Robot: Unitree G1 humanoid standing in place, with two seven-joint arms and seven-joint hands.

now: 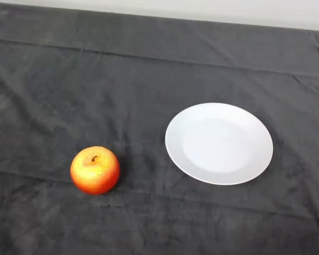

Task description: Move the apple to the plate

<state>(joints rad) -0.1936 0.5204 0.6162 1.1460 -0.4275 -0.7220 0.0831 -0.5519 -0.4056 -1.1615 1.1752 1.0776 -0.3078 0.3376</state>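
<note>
On dark cloth (149, 64): apple (94, 170); unmarked plate (219, 143) apart.

Items on table: one apple (94, 170) (red and yellow, stem up); one plate (219, 143) (white, round); one dark cloth (149, 69) covering the whole table surface.

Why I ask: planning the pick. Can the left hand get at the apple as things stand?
Probably yes: the apple sits alone on the dark cloth, on the robot's left, apart from the plate; nothing blocks it.
</note>
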